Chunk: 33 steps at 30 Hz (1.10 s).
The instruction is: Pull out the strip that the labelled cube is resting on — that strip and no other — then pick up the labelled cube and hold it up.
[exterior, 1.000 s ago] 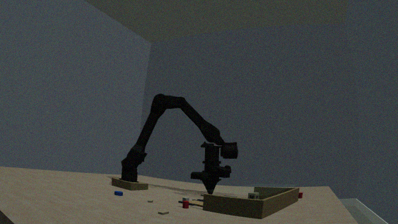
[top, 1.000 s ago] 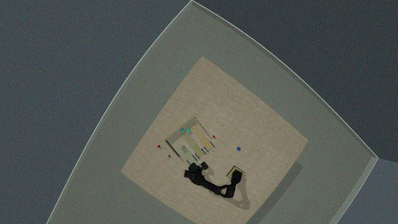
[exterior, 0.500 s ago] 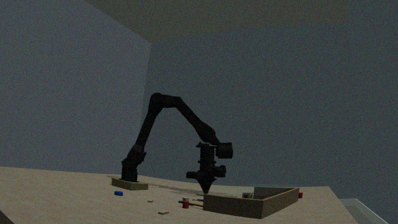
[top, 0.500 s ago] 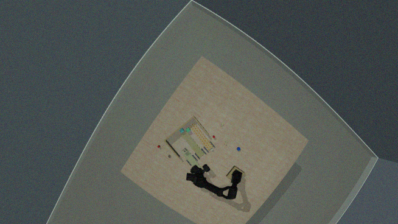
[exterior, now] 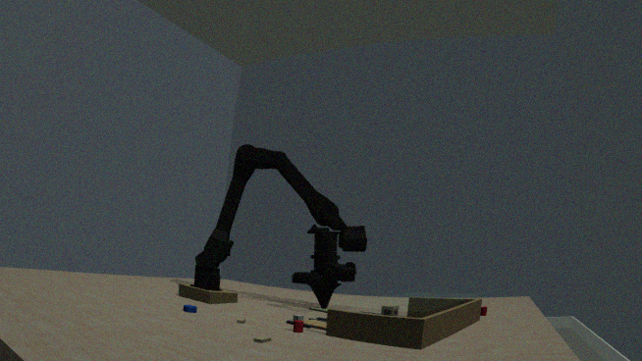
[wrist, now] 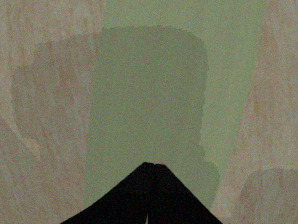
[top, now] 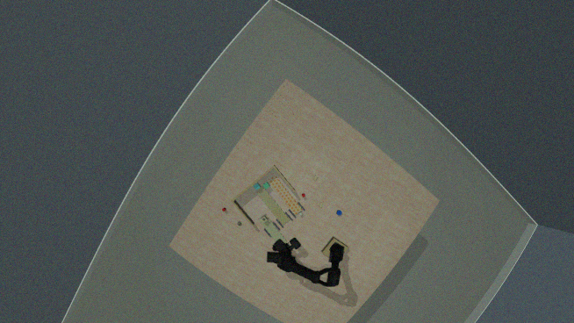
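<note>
The plain green strip [top: 273, 231] [wrist: 150, 90] reaches out of the walled frame between two dark rails. A pale cube with dark marks [top: 265, 218] [exterior: 390, 311] sits on its far end, inside the frame. My gripper [exterior: 324, 307] [wrist: 152, 173] is shut and points straight down, its fingertips low at the strip's outer part. Nothing shows between the fingertips, and the strip's near end is hidden behind them. An olive strip [top: 274, 207] and an orange-dotted strip [top: 286, 197] lie beside it in the frame. A teal cube [top: 256, 186] and a green cube [top: 266, 185] are at the back.
The wooden wall [exterior: 373, 324] surrounds the strips on three sides. Dark rails [top: 267, 233] [top: 279, 223] stand at the mouth. Red cylinders [top: 303, 195] [top: 224, 209] stand outside either side. A blue disc [top: 339, 212] [exterior: 189, 308] lies near my base. A small grey piece [top: 240, 224] is left of the frame.
</note>
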Tool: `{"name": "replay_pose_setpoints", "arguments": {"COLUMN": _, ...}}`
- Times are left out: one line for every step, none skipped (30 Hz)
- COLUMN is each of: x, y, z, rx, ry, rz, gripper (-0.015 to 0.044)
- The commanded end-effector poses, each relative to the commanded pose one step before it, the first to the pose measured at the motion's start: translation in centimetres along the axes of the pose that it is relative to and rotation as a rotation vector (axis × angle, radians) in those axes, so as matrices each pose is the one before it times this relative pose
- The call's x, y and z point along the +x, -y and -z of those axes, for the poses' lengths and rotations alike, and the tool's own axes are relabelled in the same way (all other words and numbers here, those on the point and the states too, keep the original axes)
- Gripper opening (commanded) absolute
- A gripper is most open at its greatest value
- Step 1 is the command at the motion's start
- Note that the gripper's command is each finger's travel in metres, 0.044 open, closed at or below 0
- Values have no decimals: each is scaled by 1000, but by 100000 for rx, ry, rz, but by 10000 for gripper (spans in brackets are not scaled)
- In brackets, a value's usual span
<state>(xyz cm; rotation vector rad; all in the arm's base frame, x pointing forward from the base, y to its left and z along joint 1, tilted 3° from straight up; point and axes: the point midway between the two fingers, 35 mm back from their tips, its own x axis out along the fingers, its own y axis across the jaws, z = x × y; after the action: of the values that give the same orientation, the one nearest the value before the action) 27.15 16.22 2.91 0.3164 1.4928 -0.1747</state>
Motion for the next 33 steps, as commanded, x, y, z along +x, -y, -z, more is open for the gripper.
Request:
{"name": "replay_pose_setpoints", "arguments": {"x": 635, "y": 446, "z": 1123, "rx": 126, "ry": -2236, "rz": 1908, "gripper": 0}}
{"name": "replay_pose_setpoints", "arguments": {"x": 2, "y": 3, "z": 154, "rx": 1, "ry": -16, "rz": 0, "gripper": 0}}
{"name": "replay_pose_setpoints", "arguments": {"x": 2, "y": 4, "z": 155, "rx": 1, "ry": -16, "rz": 0, "gripper": 0}}
{"name": "replay_pose_setpoints", "arguments": {"x": 2, "y": 3, "z": 154, "rx": 1, "ry": -16, "rz": 0, "gripper": 0}}
{"name": "replay_pose_setpoints", "arguments": {"x": 2, "y": 4, "z": 156, "rx": 1, "ry": -16, "rz": 0, "gripper": 0}}
{"name": "replay_pose_setpoints", "arguments": {"x": 2, "y": 3, "z": 155, "rx": 1, "ry": -16, "rz": 0, "gripper": 0}}
{"name": "replay_pose_setpoints", "arguments": {"x": 2, "y": 4, "z": 156, "rx": 1, "ry": -16, "rz": 0, "gripper": 0}}
{"name": "replay_pose_setpoints", "arguments": {"x": 2, "y": 3, "z": 156, "rx": 1, "ry": -16, "rz": 0, "gripper": 0}}
{"name": "replay_pose_setpoints", "arguments": {"x": 2, "y": 4, "z": 157, "rx": 1, "ry": -16, "rz": 0, "gripper": 0}}
{"name": "replay_pose_setpoints", "arguments": {"x": 2, "y": 3, "z": 156, "rx": 1, "ry": -16, "rz": 0, "gripper": 0}}
{"name": "replay_pose_setpoints", "arguments": {"x": 2, "y": 4, "z": 158, "rx": 1, "ry": -16, "rz": 0, "gripper": 0}}
{"name": "replay_pose_setpoints", "arguments": {"x": 2, "y": 3, "z": 157, "rx": 1, "ry": -16, "rz": 0, "gripper": 0}}
{"name": "replay_pose_setpoints", "arguments": {"x": 2, "y": 4, "z": 158, "rx": 1, "ry": -16, "rz": 0, "gripper": 0}}
{"name": "replay_pose_setpoints", "arguments": {"x": 2, "y": 3, "z": 155, "rx": 1, "ry": -16, "rz": 0, "gripper": 0}}
{"name": "replay_pose_setpoints", "arguments": {"x": 2, "y": 4, "z": 156, "rx": 1, "ry": -16, "rz": 0, "gripper": 0}}
{"name": "replay_pose_setpoints", "arguments": {"x": 2, "y": 5, "z": 154, "rx": 1, "ry": -16, "rz": 0, "gripper": 0}}
{"name": "replay_pose_setpoints", "arguments": {"x": 2, "y": 6, "z": 156, "rx": 1, "ry": -16, "rz": 0, "gripper": 0}}
{"name": "replay_pose_setpoints", "arguments": {"x": 3, "y": 7, "z": 153, "rx": 1, "ry": -16, "rz": 0, "gripper": 0}}
{"name": "replay_pose_setpoints", "arguments": {"x": 2, "y": 6, "z": 120, "rx": 1, "ry": -12, "rz": 0, "gripper": 0}}
{"name": "replay_pose_setpoints", "arguments": {"x": 1, "y": 4, "z": 72, "rx": 1, "ry": -7, "rz": 0, "gripper": 0}}
{"name": "replay_pose_setpoints", "arguments": {"x": 0, "y": 1, "z": 24, "rx": 0, "ry": -2, "rz": 0, "gripper": 0}}
{"name": "replay_pose_setpoints", "arguments": {"x": 0, "y": 0, "z": 0, "rx": 0, "ry": 0, "rz": 0, "gripper": 0}}
{"name": "replay_pose_setpoints", "arguments": {"x": -870, "y": -561, "z": -680, "rx": -321, "ry": 1835, "rz": -2039, "gripper": 0}}
{"name": "replay_pose_setpoints", "arguments": {"x": -688, "y": -65, "z": -54, "rx": 55, "ry": -300, "rz": 343, "gripper": 0}}
{"name": "replay_pose_setpoints", "arguments": {"x": -1169, "y": -69, "z": -59, "rx": 92, "ry": -505, "rz": 575, "gripper": 0}}
{"name": "replay_pose_setpoints", "arguments": {"x": -1194, "y": -16, "z": -17, "rx": 93, "ry": -510, "rz": 579, "gripper": 0}}
{"name": "replay_pose_setpoints", "arguments": {"x": -727, "y": 17, "z": 11, "rx": 56, "ry": -309, "rz": 349, "gripper": 0}}
{"name": "replay_pose_setpoints", "arguments": {"x": -244, "y": 10, "z": 7, "rx": 19, "ry": -103, "rz": 117, "gripper": 0}}
{"name": "replay_pose_setpoints", "arguments": {"x": 0, "y": 0, "z": 0, "rx": 0, "ry": 0, "rz": 0, "gripper": 0}}
{"name": "replay_pose_setpoints", "arguments": {"x": 0, "y": 0, "z": 0, "rx": 0, "ry": 0, "rz": 0, "gripper": 0}}
{"name": "replay_pose_setpoints", "arguments": {"x": 24, "y": -17, "z": -268, "rx": -892, "ry": 28, "rz": 1, "gripper": 26}}
{"name": "replay_pose_setpoints", "arguments": {"x": 77, "y": -26, "z": -810, "rx": -2677, "ry": 84, "rz": 5, "gripper": 53}}
{"name": "replay_pose_setpoints", "arguments": {"x": -216, "y": -63, "z": -738, "rx": -1903, "ry": 78, "rz": -2, "gripper": 79}}
